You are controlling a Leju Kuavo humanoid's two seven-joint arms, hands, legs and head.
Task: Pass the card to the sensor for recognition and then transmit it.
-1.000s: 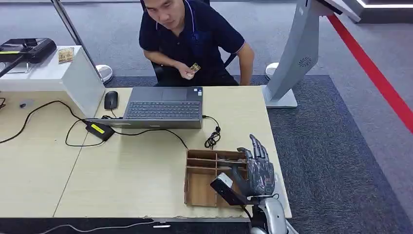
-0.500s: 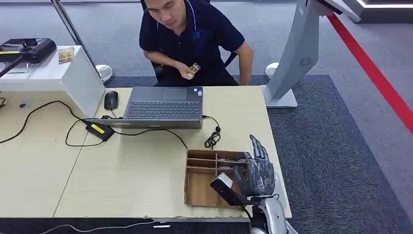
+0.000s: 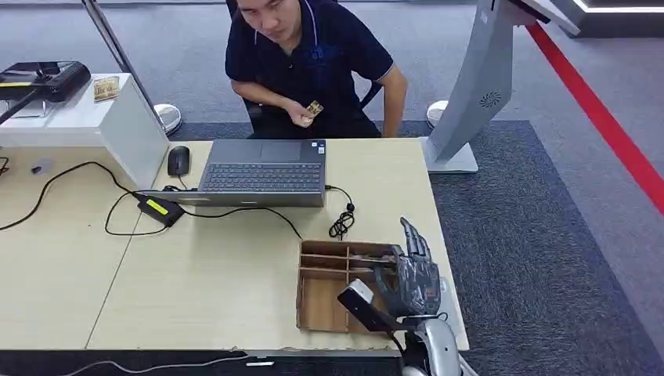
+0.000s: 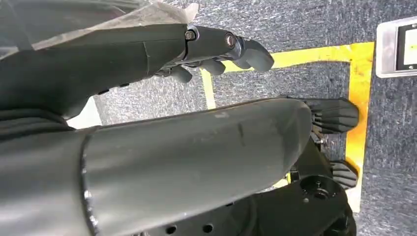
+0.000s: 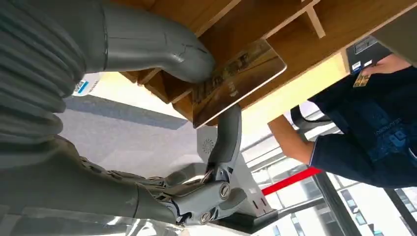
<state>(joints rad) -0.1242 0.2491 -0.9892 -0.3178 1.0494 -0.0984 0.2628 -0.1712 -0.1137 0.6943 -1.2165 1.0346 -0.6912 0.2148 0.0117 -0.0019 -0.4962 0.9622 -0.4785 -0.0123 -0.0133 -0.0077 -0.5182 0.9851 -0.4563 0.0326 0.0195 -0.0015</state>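
My right hand stands at the right end of a wooden divided box near the table's front edge. In the right wrist view its thumb and a finger pinch a gold-brown card at the box's compartments. A black reader sits on a white stand at the far left, another card beside it. My left hand hangs over the floor, its fingers loosely apart with nothing in them.
A person sits behind the table and holds a small card. A laptop, a mouse, a power brick and cables lie mid-table. A grey kiosk stand rises at the back right.
My right hand has stayed at the box, shifting only very slightly. The person has straightened a little.
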